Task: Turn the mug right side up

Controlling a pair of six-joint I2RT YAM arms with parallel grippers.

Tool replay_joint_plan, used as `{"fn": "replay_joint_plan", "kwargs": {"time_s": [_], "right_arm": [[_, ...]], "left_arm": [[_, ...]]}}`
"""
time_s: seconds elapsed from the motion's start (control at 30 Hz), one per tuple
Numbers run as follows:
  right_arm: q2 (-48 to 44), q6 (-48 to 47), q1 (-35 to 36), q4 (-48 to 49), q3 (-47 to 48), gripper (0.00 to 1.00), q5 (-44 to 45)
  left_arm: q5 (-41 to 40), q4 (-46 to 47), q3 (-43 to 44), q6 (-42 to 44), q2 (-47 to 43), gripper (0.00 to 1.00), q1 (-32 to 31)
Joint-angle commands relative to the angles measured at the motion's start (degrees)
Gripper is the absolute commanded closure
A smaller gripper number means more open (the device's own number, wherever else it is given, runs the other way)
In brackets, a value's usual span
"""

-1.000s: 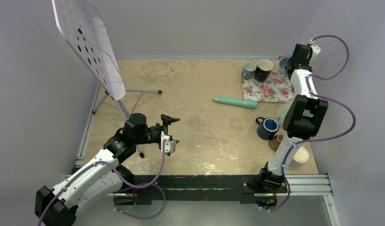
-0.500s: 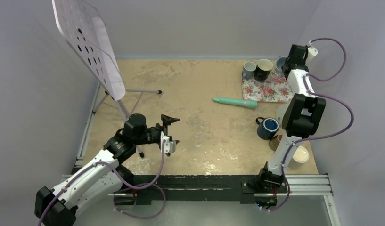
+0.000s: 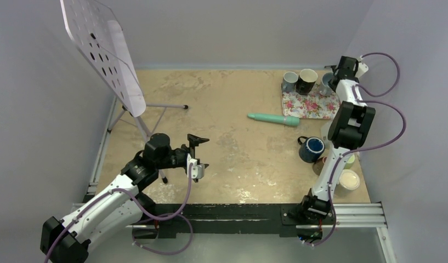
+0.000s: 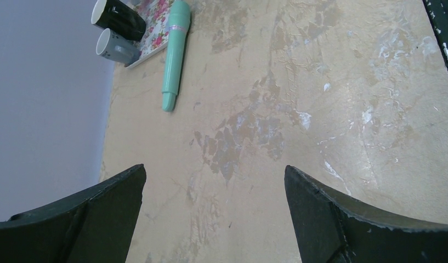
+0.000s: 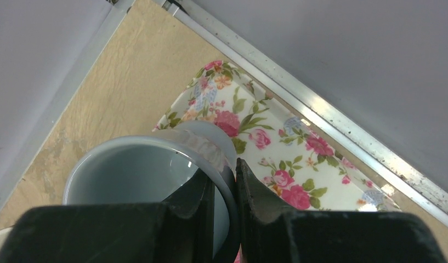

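Grey mug at the far right corner of the desk, over the floral tray; wall pinched at the rim by the right pincer, mouth open toward the wrist camera; probably upright, with setting down and letting go left; left pincer spread wide, idle, well apart; base and handle hidden; cannot tell whether touching the tray.
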Motion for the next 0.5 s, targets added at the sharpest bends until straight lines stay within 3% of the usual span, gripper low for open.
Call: {"fn": "replay_joint_plan", "kwargs": {"time_s": [0.0, 0.2, 0.3, 0.47], "right_arm": [[0.21, -0.61, 0.02, 1.21, 6.08, 1.0, -4.22], [3.74, -1.18, 0.06, -2.88, 11.64, 1.0, -5.85], [2.46, -0.97, -0.07, -2.0, 10.26, 0.78, -5.13], [0.96, -1.61, -0.44, -2.09, 10.85, 0.56, -4.92]], "left_arm": [[1.72, 2.78, -0.2, -1.07, 0.29, 0.0, 0.33], [1.41, 3.0, -0.05, -0.62, 0.74, 0.0, 0.35], [1.26, 3.15, -0.05, -0.62, 0.67, 0.0, 0.32], [0.81, 2.61, 0.0, -0.11, 0.43, 0.0, 0.37]]}}
